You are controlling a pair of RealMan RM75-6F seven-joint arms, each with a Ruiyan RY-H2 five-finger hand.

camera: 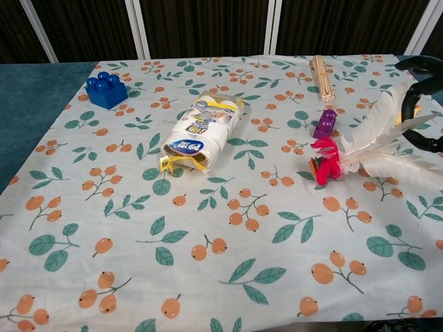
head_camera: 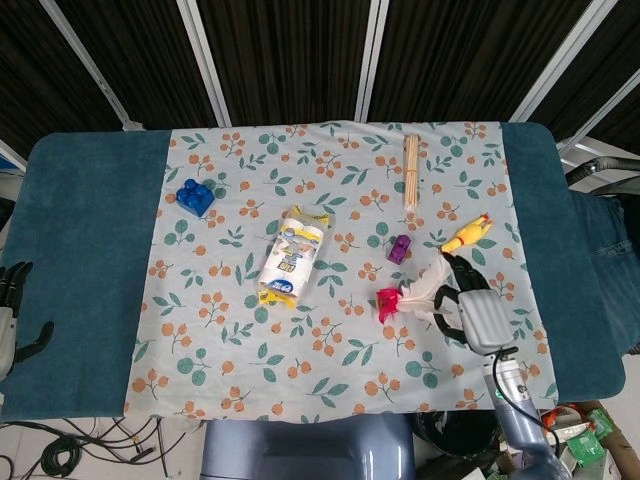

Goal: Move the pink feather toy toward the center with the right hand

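Note:
The pink feather toy (head_camera: 392, 300) lies right of the cloth's middle, pink tuft pointing left and white feathers trailing right. In the chest view the toy (camera: 325, 160) has its feathers raised and fanned toward the right edge. My right hand (head_camera: 472, 312) grips the feather end, its dark fingers curled around the plumes. Only those black fingers of the right hand (camera: 423, 104) show at the chest view's right border. My left hand (head_camera: 12, 318) rests at the far left on the blue table cover, fingers apart, holding nothing.
A purple toy (head_camera: 400, 248) and a yellow rubber chicken (head_camera: 467, 235) sit just beyond the feather toy. A white tissue pack (head_camera: 292, 255) lies at the cloth's center. A blue brick (head_camera: 195, 197) is at the back left, and a bundle of wooden sticks (head_camera: 411, 170) at the back.

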